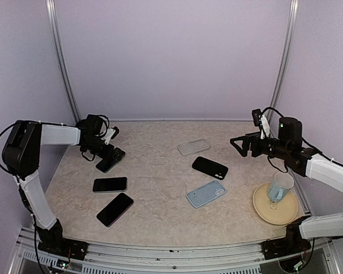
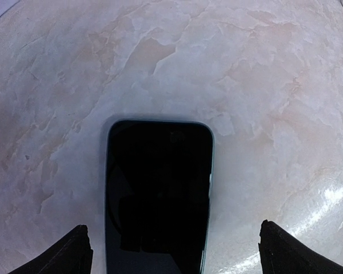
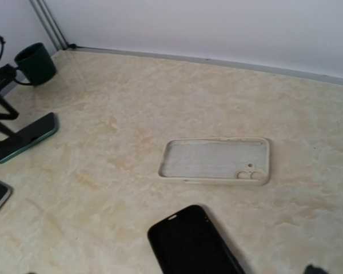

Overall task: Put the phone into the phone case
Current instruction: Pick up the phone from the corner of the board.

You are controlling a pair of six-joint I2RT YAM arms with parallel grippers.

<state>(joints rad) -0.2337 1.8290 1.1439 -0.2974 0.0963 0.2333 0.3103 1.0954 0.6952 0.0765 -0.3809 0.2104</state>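
Marbled surface (image 1: pixel 160 222): my left tool (image 2: pixel 178 254) gapes wide astride the phone (image 2: pixel 158 194), gripping nothing; right tool (image 1: pixel 240 146) open, empty. The phone case (image 3: pixel 214 161), unseen in left wrist view, lies well apart in right wrist view.

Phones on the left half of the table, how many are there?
3: the far phone below the left end effector, the middle phone, the near phone by the front edge.

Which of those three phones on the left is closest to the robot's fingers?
The rearmost phone, lying between the left arm's open fingers; the other two lie nearer the front.
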